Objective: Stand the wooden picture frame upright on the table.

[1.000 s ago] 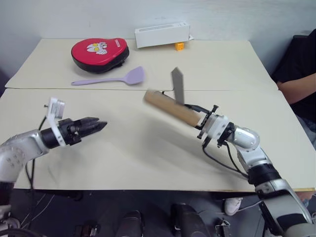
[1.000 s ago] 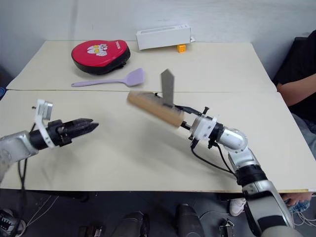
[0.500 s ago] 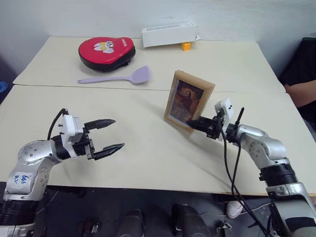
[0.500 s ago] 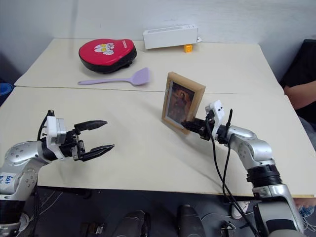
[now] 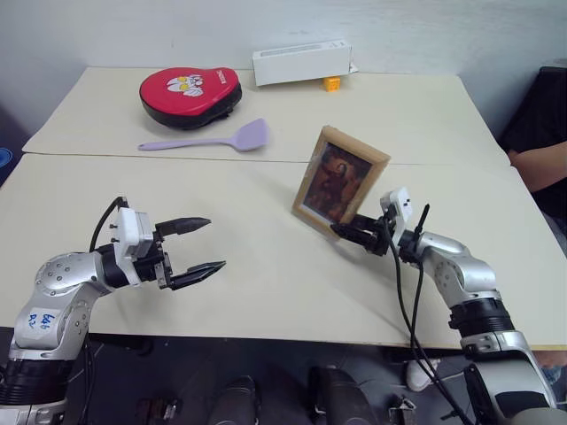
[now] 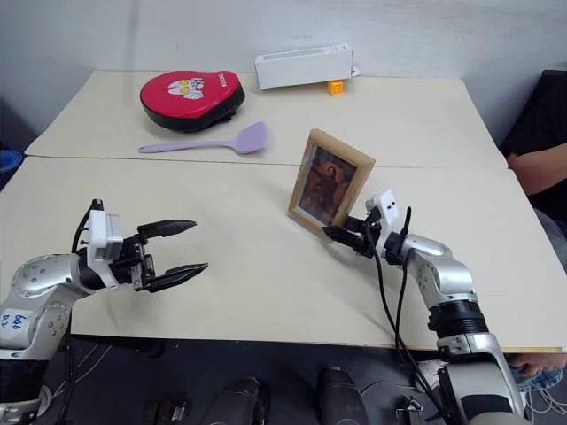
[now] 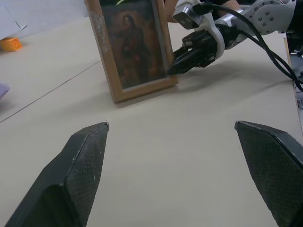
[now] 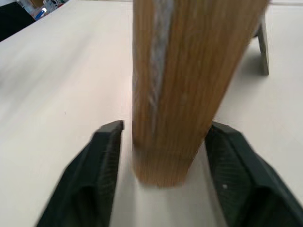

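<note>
Now the wooden picture frame (image 5: 339, 183) stands on the desk (image 5: 266, 283) with its long axis up, leaning back a little, its lower edge corner between the parted fingers of the right pincer (image 5: 341, 231), which straddle it with a gap visible on each side. From the left pincer (image 5: 197, 247), wide apart and empty, the frame lies well off toward the right arm, so releasing falls to the right one.

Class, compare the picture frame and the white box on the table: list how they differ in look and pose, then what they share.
The frame is light wood around a brownish portrait; the box is plain white. The frame stands upright near the table's middle; the box lies long side down at the far edge. The right end effector is at the frame's lower corner; nothing is at the box. Both are rectangular and rest on the table.
</note>
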Motion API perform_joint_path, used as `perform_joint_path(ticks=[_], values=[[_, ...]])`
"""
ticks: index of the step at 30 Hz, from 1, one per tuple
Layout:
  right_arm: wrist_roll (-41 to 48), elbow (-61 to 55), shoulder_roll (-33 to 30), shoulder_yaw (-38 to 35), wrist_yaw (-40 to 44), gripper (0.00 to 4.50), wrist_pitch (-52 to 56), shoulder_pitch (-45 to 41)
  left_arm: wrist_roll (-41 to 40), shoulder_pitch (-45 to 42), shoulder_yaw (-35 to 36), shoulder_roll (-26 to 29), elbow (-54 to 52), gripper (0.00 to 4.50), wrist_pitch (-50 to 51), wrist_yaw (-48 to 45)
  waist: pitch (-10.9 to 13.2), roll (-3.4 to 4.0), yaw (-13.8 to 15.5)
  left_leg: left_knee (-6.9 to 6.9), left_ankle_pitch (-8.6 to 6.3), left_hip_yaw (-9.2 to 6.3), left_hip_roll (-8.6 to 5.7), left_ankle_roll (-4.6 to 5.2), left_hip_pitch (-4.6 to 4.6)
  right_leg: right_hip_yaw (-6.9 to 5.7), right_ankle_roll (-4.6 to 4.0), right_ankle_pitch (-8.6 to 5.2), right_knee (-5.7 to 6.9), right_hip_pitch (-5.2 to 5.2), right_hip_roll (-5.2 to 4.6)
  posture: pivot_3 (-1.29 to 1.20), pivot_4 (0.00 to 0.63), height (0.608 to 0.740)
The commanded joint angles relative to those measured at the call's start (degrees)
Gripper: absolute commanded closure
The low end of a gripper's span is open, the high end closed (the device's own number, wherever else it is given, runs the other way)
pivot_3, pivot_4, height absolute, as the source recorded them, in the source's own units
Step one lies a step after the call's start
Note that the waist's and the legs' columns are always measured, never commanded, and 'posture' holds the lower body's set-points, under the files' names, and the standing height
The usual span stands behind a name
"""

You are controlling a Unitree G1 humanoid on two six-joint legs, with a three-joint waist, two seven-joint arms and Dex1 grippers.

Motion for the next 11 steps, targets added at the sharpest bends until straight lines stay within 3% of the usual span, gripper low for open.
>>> perform_joint_path(ticks=[1, 3, 6, 11], values=[[-0.60, -6.53, -3.71, -2.88, 5.11, 0.61, -4.64, 3.17, 2.44, 2.64, 2.90, 2.09, 1.29, 0.00, -1.50, -1.50, 0.00, 0.00, -0.06, -0.03, 0.00, 0.00, 0.00, 0.00, 0.00, 0.00, 0.01, 0.00, 0.00, 0.00, 0.00, 0.00, 0.150, 0.740], [0.06, -9.10, -6.11, -4.92, 8.65, 0.02, -7.41, 6.46, 4.96, 5.03, 4.09, 2.64, 2.89, 0.00, -3.83, -1.26, 0.00, 0.01, -0.12, -0.08, -0.01, 0.01, 0.00, 0.02, 0.00, 0.00, 0.01, 0.00, -0.02, 0.00, 0.00, 0.00, 0.150, 0.740], [-0.86, -10.82, -8.86, -8.05, 12.92, 0.02, -14.93, 11.06, 9.22, 8.41, 5.80, 3.30, 5.34, 0.00, -7.27, -0.02, 0.00, 0.00, -0.06, -0.13, -0.04, 0.02, 0.00, 0.05, 0.03, 0.00, 0.01, 0.00, -0.13, 0.01, 0.00, 0.00, 0.150, 0.740], [-10.61, -4.43, -14.31, -9.27, 23.13, 0.02, -47.84, 18.22, 12.74, 13.49, 9.55, 3.32, 10.62, 0.00, -13.44, 0.10, 0.00, 0.00, -0.05, -0.18, -0.06, 0.05, 0.00, 0.08, 0.15, 0.02, 0.02, 0.01, -0.30, 0.09, 0.01, 0.00, 0.150, 0.740]])
